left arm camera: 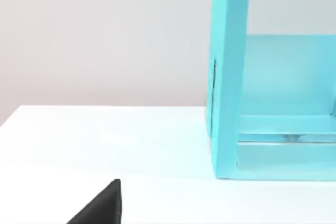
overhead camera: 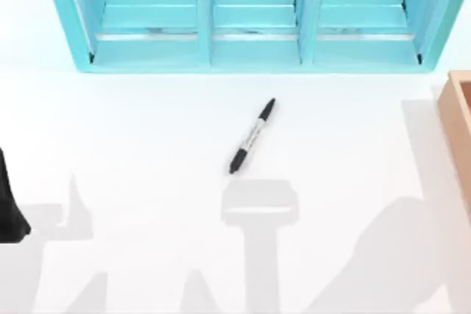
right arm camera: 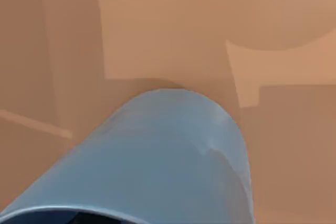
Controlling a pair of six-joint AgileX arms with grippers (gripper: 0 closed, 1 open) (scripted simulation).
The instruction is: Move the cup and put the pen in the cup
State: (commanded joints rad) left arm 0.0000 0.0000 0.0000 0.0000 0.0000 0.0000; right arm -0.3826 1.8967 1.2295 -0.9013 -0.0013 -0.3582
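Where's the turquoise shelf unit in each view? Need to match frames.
Top view: turquoise three-bay shelf unit along the table's far edge, behind the black-capped grey marker pen.
Left wrist view: its end wall and one open bay, close by.
Right wrist view: plain blue tapered cup over brown surface.
Shared landmark: white table, top and left wrist.

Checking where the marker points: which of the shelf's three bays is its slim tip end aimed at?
The middle bay: the pen lies slanted on the table, its tip end toward that bay, not the outer two.
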